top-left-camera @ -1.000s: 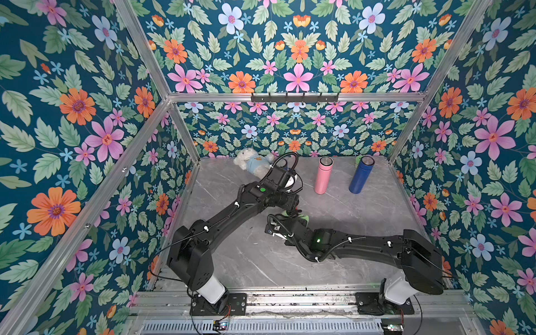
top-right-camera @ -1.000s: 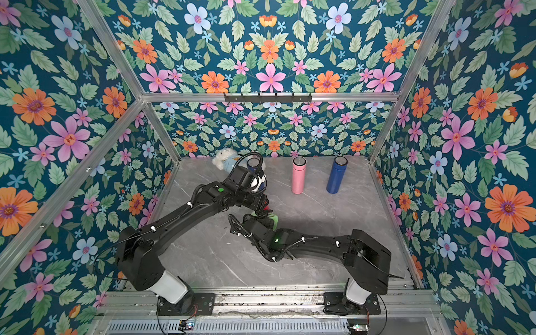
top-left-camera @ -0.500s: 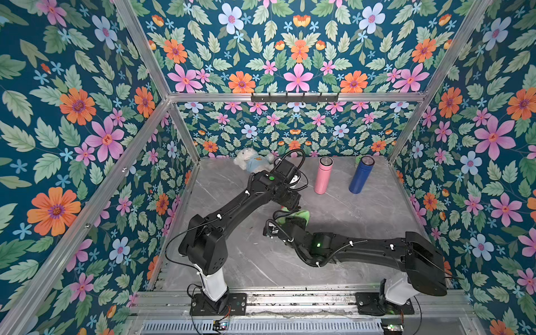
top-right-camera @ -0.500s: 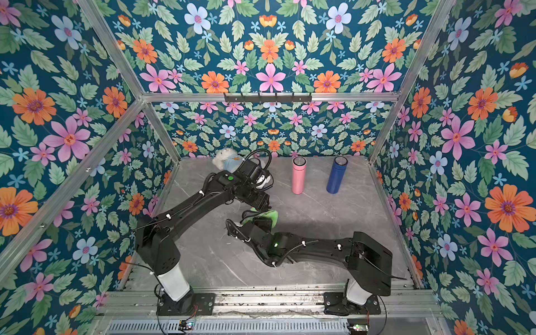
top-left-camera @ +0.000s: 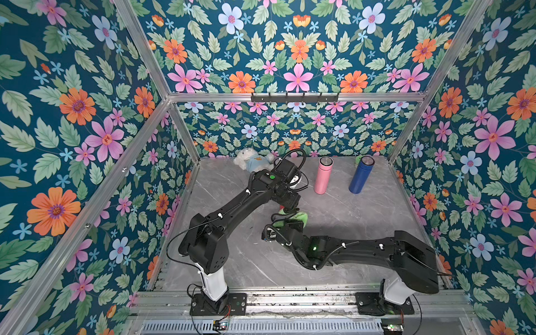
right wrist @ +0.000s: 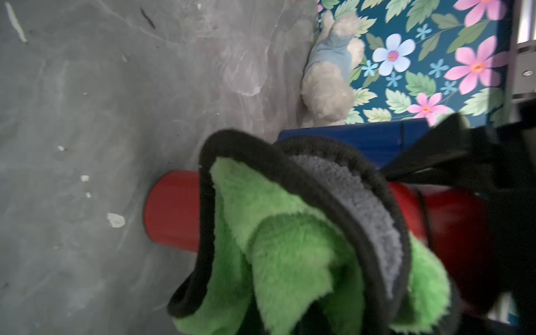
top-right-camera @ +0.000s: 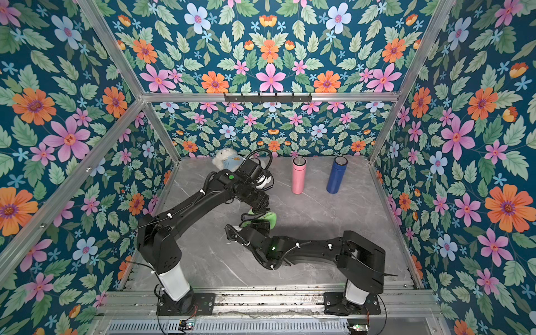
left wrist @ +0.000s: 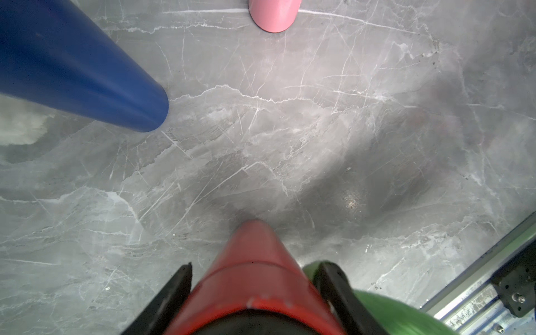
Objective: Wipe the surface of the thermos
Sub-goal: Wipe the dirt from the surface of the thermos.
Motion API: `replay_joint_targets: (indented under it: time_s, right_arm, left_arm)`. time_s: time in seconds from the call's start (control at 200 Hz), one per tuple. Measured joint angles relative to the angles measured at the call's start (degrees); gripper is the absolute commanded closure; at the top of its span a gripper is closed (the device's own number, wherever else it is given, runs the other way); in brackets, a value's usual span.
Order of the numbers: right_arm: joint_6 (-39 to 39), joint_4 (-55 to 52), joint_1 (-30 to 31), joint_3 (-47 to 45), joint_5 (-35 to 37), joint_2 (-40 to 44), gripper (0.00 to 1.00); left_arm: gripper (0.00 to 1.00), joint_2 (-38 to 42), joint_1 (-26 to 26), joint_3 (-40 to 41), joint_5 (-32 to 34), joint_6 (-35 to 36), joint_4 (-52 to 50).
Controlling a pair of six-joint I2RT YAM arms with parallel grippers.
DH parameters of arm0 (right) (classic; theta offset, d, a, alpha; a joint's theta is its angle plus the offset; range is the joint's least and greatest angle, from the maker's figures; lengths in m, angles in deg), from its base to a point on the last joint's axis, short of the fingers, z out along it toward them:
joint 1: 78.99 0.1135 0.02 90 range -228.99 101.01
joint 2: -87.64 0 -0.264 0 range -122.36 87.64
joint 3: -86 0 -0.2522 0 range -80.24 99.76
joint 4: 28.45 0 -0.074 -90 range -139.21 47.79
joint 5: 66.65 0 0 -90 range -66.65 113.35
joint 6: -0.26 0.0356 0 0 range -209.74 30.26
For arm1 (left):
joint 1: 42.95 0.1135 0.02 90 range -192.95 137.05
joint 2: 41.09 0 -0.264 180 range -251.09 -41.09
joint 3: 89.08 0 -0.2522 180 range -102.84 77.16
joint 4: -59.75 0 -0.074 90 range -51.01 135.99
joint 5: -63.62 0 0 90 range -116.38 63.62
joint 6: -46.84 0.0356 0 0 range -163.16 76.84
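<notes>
Left hand [left wrist: 255,269] clamps the red thermos [right wrist: 174,211] by its top, right hand [top-left-camera: 287,224] pinching green cloth [right wrist: 290,255] against the thermos side.

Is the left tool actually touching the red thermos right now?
Touching. The left wrist view shows the left tool closed around the red thermos, with both black fingers clamped against its sides.

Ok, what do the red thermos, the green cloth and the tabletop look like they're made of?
The red thermos is probably painted metal with a satin finish: smooth wall, soft highlights, pale chips at one edge. The green cloth looks like fluffy microfibre, with a grey reverse and a black stitched border. The tabletop is a grey marble-look slab with white veins and a slight gloss; stone or laminate, I cannot tell.
</notes>
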Motion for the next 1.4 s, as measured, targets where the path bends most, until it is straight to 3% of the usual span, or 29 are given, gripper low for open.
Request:
replay_joint_targets:
  time_s: [0.165,0.33,0.695,0.855,1.115,1.4]
  right_arm:
    - [5.8,-0.4,0.1,-1.6,-0.7,-6.7,1.0]
    - [6.2,1.1,0.1,-1.4,-0.1,-10.0,1.0]
    - [-12.3,12.1,-1.8,6.1,3.0,-2.6,1.0]
    - [-16.2,12.6,-3.3,6.9,2.0,-2.5,1.0]
    - [-10.6,15.0,-3.4,5.0,0.6,-10.6,1.0]
    - [-3.2,7.1,-3.5,7.2,0.5,-17.7,1.0]
  left_arm:
    - [1.0,-0.2,0.0,0.0,0.1,1.2,-0.2]
    - [1.0,-0.3,0.0,0.0,0.2,2.1,-0.1]
    - [1.0,-0.9,0.0,0.2,1.3,2.2,3.0]
    - [1.0,-1.0,0.0,0.8,1.3,2.3,4.9]
    - [1.0,-1.1,0.0,1.8,1.2,3.0,7.4]
    - [1.0,-0.7,-0.2,1.9,1.0,3.2,6.1]
